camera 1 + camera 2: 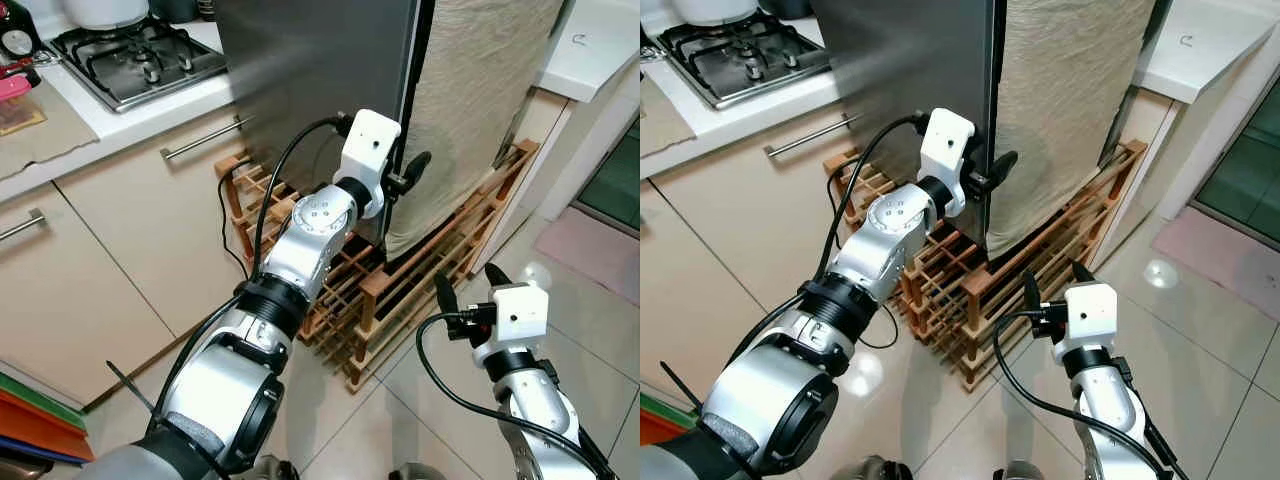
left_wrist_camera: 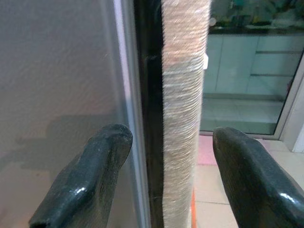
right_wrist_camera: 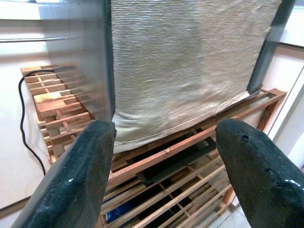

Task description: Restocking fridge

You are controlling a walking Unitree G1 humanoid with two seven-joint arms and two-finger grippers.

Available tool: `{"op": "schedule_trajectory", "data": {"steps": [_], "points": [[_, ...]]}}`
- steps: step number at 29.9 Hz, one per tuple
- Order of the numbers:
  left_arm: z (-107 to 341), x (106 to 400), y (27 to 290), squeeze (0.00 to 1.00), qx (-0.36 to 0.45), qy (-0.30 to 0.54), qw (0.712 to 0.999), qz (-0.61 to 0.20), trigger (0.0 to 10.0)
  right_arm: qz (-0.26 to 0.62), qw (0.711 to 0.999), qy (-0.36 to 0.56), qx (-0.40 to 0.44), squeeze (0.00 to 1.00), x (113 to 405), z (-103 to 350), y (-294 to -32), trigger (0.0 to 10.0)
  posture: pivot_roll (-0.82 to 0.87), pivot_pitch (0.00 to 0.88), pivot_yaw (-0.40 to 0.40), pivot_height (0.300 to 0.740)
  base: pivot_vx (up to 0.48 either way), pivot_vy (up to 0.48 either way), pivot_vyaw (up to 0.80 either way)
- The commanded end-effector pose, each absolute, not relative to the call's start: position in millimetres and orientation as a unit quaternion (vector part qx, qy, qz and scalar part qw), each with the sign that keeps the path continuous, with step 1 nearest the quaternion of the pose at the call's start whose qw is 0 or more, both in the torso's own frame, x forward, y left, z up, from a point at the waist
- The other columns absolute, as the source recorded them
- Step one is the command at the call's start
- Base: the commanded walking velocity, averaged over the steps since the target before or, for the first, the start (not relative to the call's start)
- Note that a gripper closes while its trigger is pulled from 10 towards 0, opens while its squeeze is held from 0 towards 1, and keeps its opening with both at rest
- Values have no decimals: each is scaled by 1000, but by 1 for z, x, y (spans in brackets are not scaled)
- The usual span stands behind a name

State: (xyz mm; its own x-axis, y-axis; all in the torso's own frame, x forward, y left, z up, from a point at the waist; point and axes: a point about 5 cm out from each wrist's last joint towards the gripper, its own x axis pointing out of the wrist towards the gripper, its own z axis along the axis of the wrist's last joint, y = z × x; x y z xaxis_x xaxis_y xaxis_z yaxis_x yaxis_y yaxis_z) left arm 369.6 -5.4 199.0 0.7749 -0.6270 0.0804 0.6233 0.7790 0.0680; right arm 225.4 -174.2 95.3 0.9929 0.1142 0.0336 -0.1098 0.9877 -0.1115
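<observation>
A kitchen with pale tiled floor (image 1: 440, 400) and cream cabinets (image 1: 110, 250) surrounds the scene. At ten o'clock in the left eye view, a gas hob (image 1: 135, 60) sits in the white table (image 1: 150, 115), with a white pot (image 1: 105, 10) on it. The stainless fridge (image 1: 310, 90) stands at twelve o'clock, its side draped in a beige woven cloth (image 1: 480, 110). It stands on a low wooden slatted rack (image 1: 400, 290) that spreads out across the floor at its foot. A black cable (image 3: 26, 123) trails down beside the rack.

The left gripper (image 1: 408, 175) is raised to the fridge's front corner, at the seam where the steel door meets the cloth. Its fingers (image 2: 85, 180) are spread apart, straddling the door's edge and the dark gap next to it; whether they touch the edge cannot be told. One finger lies over the steel face, the other out past the cloth.

The right gripper (image 1: 468, 285) hovers lower, at five o'clock, above the floor in front of the rack, pointing towards the fridge. Its fingers (image 3: 71, 185) are spread wide and hold nothing.

A pink mat (image 1: 595, 245) lies on the floor at three o'clock.
</observation>
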Motion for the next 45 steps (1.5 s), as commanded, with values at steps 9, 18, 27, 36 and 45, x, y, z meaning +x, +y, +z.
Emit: {"op": "schedule_trajectory", "data": {"steps": [9, 18, 27, 36, 45], "points": [[207, 362, -39, 0, 11, -51, 933, -357, 10000, 63, 996, -35, -58, 0, 223, 102, -171, 10000, -229, 61, 75, 724, 0, 0, 0], [206, 360, -51, 0, -3, -38, 928, -371, 10000, 65, 996, -34, -58, 0, 223, 101, -170, 10000, -229, 67, 78, 724, 0, 0, 0], [216, 357, -55, 0, -18, -54, 921, -386, 10000, 64, 996, -33, -60, 0, 223, 101, -171, 10000, -232, 71, 80, 724, 0, 0, 0], [209, 351, -53, 0, -18, -53, 916, -397, 10000, 64, 996, -30, -62, 0, 224, 100, -172, 10000, -222, 69, 72, 724, 0, 0, 0], [212, 348, -53, 0, -31, -54, 913, -403, 10000, 66, 995, -28, -64, 0, 226, 99, -174, 10000, -218, 66, 66, 724, 0, 0, 0]]}}
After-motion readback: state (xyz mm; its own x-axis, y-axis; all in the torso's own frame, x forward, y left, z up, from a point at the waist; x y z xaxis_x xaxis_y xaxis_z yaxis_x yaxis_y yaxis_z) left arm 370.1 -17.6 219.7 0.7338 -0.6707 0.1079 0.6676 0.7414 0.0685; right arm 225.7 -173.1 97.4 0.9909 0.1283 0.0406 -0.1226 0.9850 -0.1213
